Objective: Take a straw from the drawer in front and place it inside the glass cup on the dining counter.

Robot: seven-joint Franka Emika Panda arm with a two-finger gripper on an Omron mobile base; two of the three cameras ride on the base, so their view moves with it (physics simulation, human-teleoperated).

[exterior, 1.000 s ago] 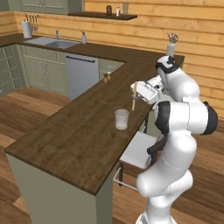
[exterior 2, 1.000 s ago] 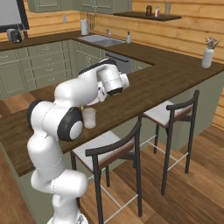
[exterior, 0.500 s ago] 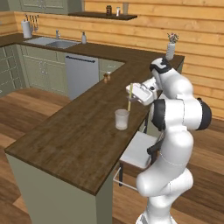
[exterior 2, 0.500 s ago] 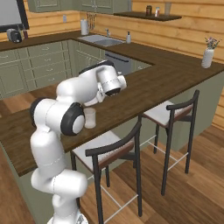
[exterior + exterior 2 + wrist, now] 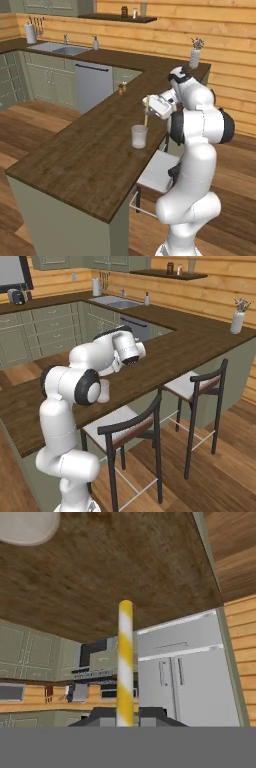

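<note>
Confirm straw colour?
Yellow and white stripes on the straw; hand view shows it best.

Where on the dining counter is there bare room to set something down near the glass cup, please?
The dining counter is bare from the glass cup toward its near end. Another open stretch runs between the small brown bottles and the white vase. It is crowded just behind the cup, where the tool holds the straw.

My glossy white rounded arm [image 5: 192,165], dark bands at the joints, small dark finger tips [image 5: 150,713].
</note>
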